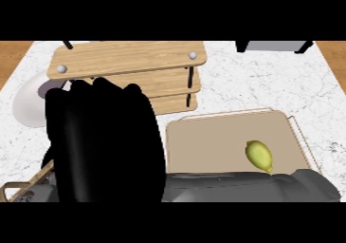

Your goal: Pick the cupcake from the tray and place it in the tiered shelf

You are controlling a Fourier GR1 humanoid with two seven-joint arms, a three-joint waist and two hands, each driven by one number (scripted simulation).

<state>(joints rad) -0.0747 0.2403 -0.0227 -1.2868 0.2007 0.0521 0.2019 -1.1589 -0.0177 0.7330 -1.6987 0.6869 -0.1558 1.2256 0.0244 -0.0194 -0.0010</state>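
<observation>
A wooden tiered shelf (pixel 133 59) with black posts stands at the back, left of centre. A tan tray (pixel 210 142) with a thin raised rim lies at the right. No cupcake shows on the tray, on the shelf or anywhere else. My right hand (pixel 105 142) is a large black shape close to the camera. It covers the left middle of the view, in front of the shelf's left end and left of the tray. Its grey forearm (pixel 259 187) crosses the bottom from the right. Whatever is in that hand is hidden. My left hand cannot be made out.
A yellow lemon-shaped fruit (pixel 259 155) lies on the tray's right side. A white plate (pixel 28 102) sits at the left, partly behind the hand. A brown basket rim (pixel 14 189) shows at the lower left. A grey box (pixel 277 45) stands at the far right.
</observation>
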